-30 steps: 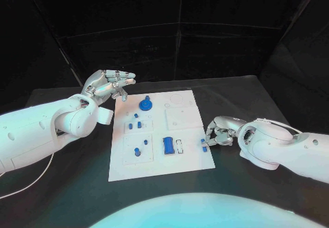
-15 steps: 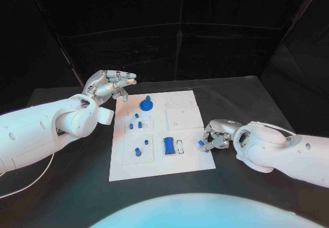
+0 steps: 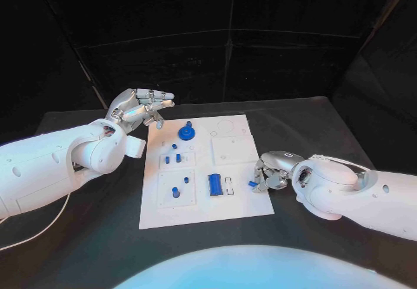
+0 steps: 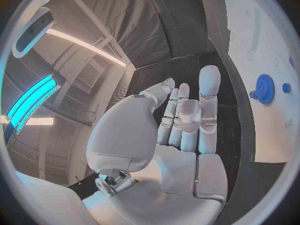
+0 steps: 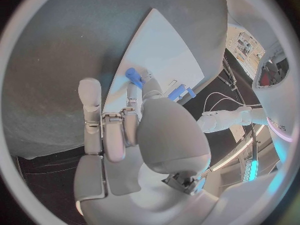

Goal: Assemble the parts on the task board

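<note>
The task board (image 3: 234,208) looks like smooth, flat white plastic. The blue parts (image 3: 213,183) look like shiny plastic. Each robot hand (image 3: 271,173) is shiny silver metal. The table (image 3: 313,129) is dull black.

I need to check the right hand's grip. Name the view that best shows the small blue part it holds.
The right wrist view: the small blue part sits unobstructed at the tips of the right hand. The head view shows the part partly masked by the fingers. The left wrist view looks elsewhere.
</note>
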